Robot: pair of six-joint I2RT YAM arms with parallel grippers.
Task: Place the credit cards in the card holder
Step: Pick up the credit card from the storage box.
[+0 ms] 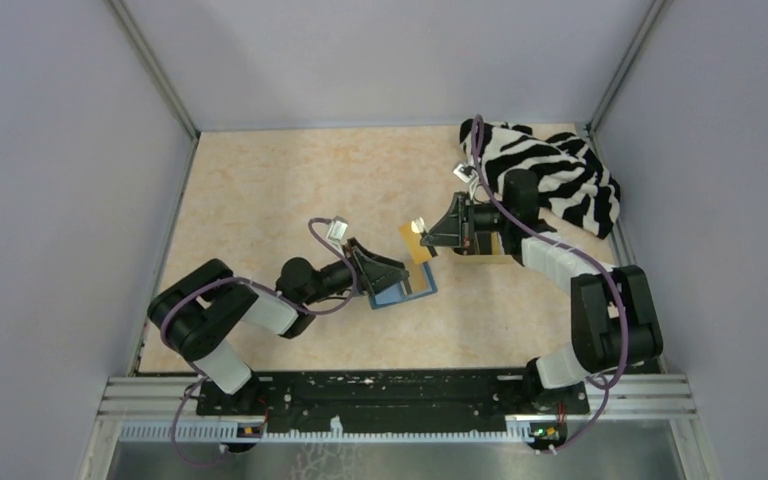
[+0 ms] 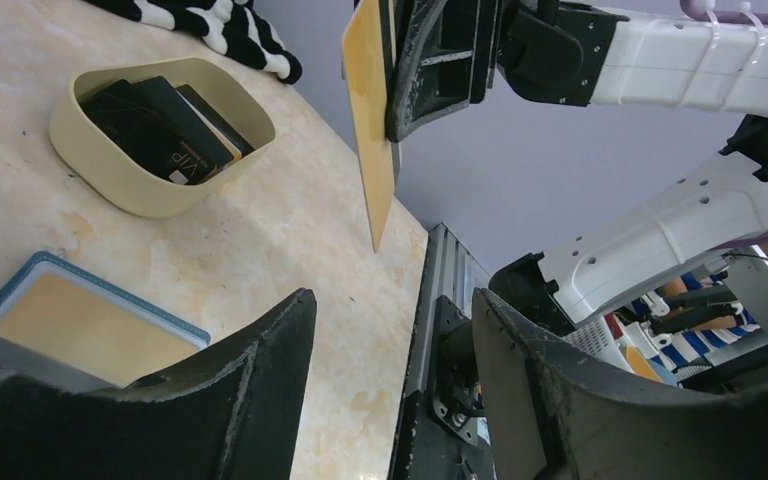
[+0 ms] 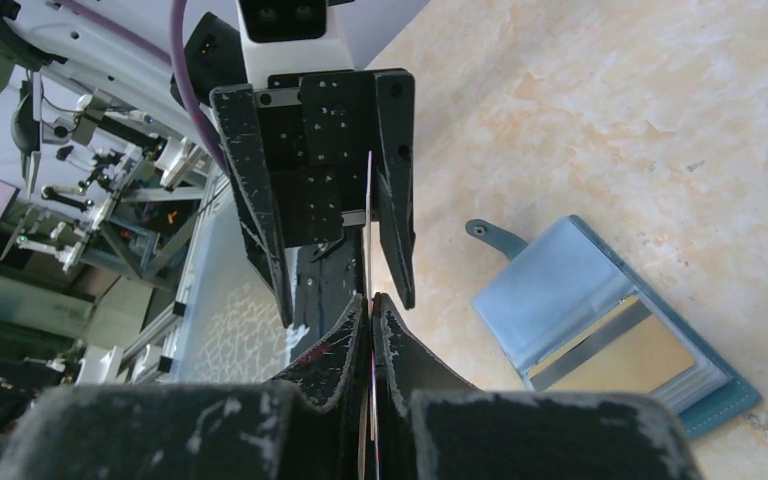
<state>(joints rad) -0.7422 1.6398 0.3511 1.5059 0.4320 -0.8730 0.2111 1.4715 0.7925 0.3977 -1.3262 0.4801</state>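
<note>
Beige marbled tabletop (image 1: pixel 260 200) fills the walled booth, and the exchange happens near its middle. On the left, the left gripper (image 2: pixel 392 300) hovers well above the table with its jaws well apart and nothing clamped. Flat beneath and just beside it lies the card holder (image 3: pixel 560 290), folded open with one golden card already showing in a sleeve. Just right of that, an orange-gold card (image 2: pixel 370 130) hangs upright in the air, pinched tight near one end by the right gripper (image 3: pixel 371 310). From the right wrist view the card's free edge sits between the left jaws, nearer one finger than the other.

This looks like a handover. It should go best if the left jaws centre on the card and close flat across its faces before the right lets go. A skewed pinch would likely twist such a thin, slippery card, or drop it.

Further right, partly under the right arm, a tan tray (image 2: pixel 120 185) holds the black cards (image 2: pixel 155 125) waiting their turn, and a zebra-striped cloth (image 1: pixel 550 175) lies in the far corner
</note>
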